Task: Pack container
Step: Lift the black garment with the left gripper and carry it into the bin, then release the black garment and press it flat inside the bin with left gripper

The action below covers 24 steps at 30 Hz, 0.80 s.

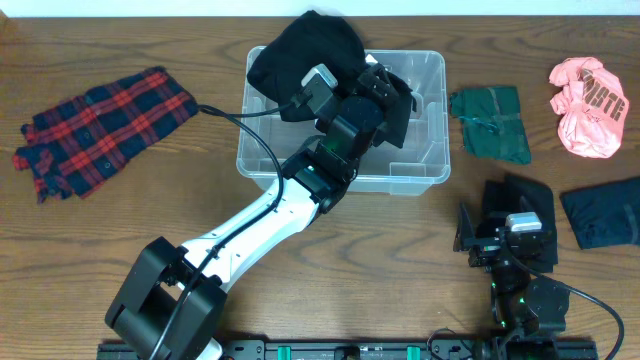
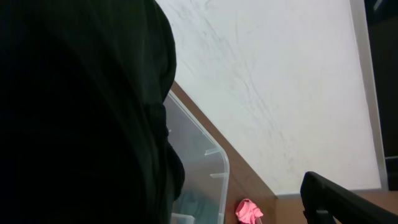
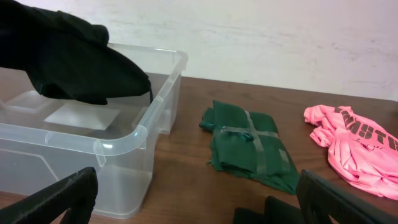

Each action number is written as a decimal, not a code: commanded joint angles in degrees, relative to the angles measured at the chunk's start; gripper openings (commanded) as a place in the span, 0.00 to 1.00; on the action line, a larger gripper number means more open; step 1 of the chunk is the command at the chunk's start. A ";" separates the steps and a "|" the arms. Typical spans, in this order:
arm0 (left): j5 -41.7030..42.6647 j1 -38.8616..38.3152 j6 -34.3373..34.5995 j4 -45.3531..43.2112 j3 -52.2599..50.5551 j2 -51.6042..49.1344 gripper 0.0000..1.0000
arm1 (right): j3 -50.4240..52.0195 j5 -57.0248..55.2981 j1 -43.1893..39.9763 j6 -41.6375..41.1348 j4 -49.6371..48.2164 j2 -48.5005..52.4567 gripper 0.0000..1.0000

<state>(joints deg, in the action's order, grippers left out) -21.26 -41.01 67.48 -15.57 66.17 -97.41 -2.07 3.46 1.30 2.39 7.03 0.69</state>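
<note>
The clear container point(image 1: 428, 122) stands at the table's middle and shows in the right wrist view as a see-through bin point(image 3: 144, 129) with a pale patch on its bottom. A black garment point(image 1: 308, 50) hangs over its back left corner and partly inside. My left gripper point(image 1: 392, 98) is over the container beside that garment, jaws wide open; in the left wrist view only one finger point(image 2: 336, 198) shows, and the black garment point(image 2: 74, 112) fills the left side. My right gripper point(image 1: 485, 222) is open and empty near the front right, its open jaws point(image 3: 205, 205) well above another black garment.
A green folded garment point(image 1: 490, 122) lies just right of the container, a pink one point(image 1: 588, 92) at the far right. A black garment point(image 1: 532, 198) lies under the right arm, a navy one point(image 1: 605, 215) beside it. A red plaid shirt point(image 1: 100, 125) lies at the left.
</note>
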 commanded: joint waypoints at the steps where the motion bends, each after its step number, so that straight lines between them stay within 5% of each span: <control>1: -0.35 -0.28 -1.42 -0.87 1.57 0.85 0.98 | 0.26 0.44 -0.33 0.90 0.04 -0.35 0.99; 24: -2.82 -2.21 -3.85 19.04 1.57 16.52 0.98 | 0.26 0.44 -0.33 0.90 0.04 -0.35 0.99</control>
<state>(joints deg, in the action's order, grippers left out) -22.70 -43.24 64.64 2.61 66.32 -82.41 -2.07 3.46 1.30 2.39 7.03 0.69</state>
